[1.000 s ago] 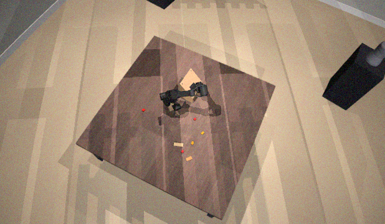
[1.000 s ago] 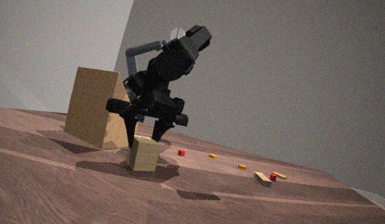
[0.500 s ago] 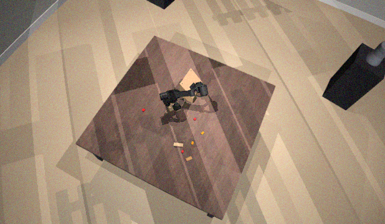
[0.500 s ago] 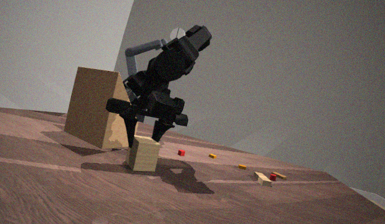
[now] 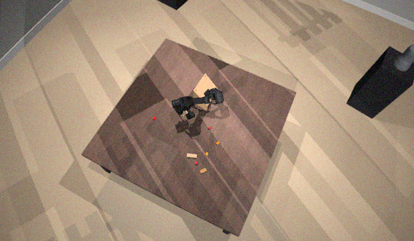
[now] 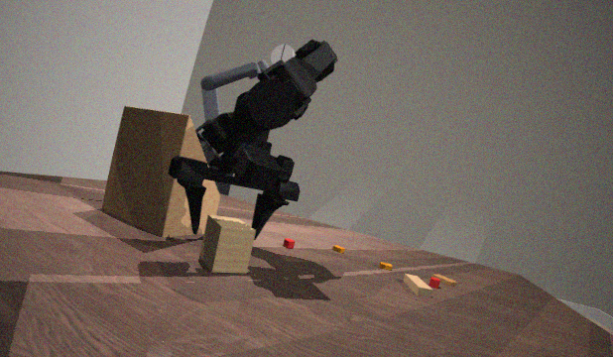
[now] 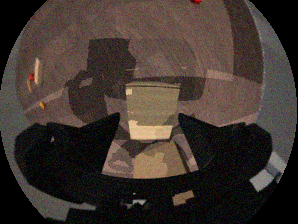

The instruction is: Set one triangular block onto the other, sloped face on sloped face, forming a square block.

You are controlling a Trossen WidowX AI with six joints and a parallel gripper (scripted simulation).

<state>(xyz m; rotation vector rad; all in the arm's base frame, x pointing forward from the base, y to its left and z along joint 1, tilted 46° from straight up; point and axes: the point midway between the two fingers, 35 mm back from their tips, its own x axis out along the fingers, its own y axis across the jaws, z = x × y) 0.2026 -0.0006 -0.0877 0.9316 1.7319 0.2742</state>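
The two triangular blocks stand together as one pale wooden square block point(image 6: 228, 248) point(image 7: 152, 105) on the table point(image 6: 113, 317) point(image 5: 136, 161). Its top looks about level; a thin dark line runs along its far edge in the wrist view, and a clear seam between the halves is hard to make out. In the top view the arm partly hides it. My gripper point(image 6: 225, 235) point(image 7: 149, 115) is wide open, with one finger on each side of the block's upper part. Gaps show between the fingers and the block in the wrist view. Whether the fingertips clear it on every side is hard to tell.
A tall wooden box point(image 5: 204, 84) point(image 6: 145, 171) stands close behind the gripper. Red cubes point(image 5: 154, 118) point(image 5: 209, 128) point(image 5: 196, 163), small orange blocks point(image 5: 218, 142) point(image 5: 207, 154), a cream bar point(image 5: 191, 156) point(image 6: 417, 285) and a tan bar point(image 5: 203, 171) lie apart from the block.
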